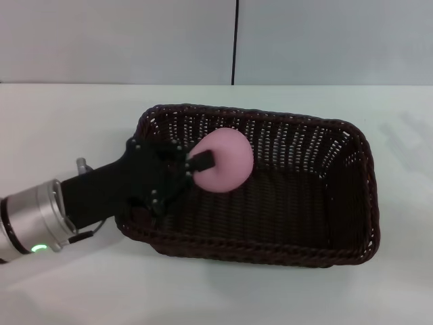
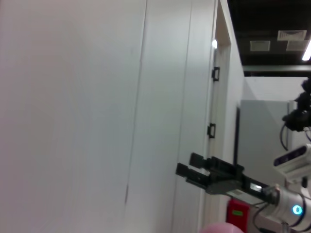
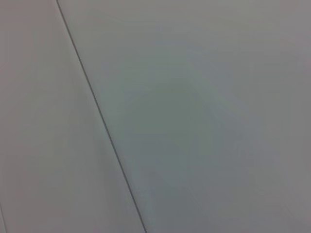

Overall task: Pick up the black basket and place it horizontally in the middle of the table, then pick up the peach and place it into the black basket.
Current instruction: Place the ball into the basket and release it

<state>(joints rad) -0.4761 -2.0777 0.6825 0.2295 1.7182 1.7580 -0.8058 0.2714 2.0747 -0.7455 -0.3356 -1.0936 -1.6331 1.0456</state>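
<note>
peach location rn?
Head view: the peach is held in the left gripper jaws, over the left part of the black basket.

The black basket [image 1: 298,223] at centre right of the head view is woven wicker, rough and ribbed, with open-weave sides, a braided rim and a faint sheen on the strands. The peach [image 1: 226,161] in the middle looks smooth and matt, like soft plastic or foam. The left gripper [image 1: 191,168] gripping it is matt black plastic with small bright screws; the arm behind it, lower left, is brushed silver metal. The table [image 1: 67,122] is plain white, smooth and slightly glossy.
</note>
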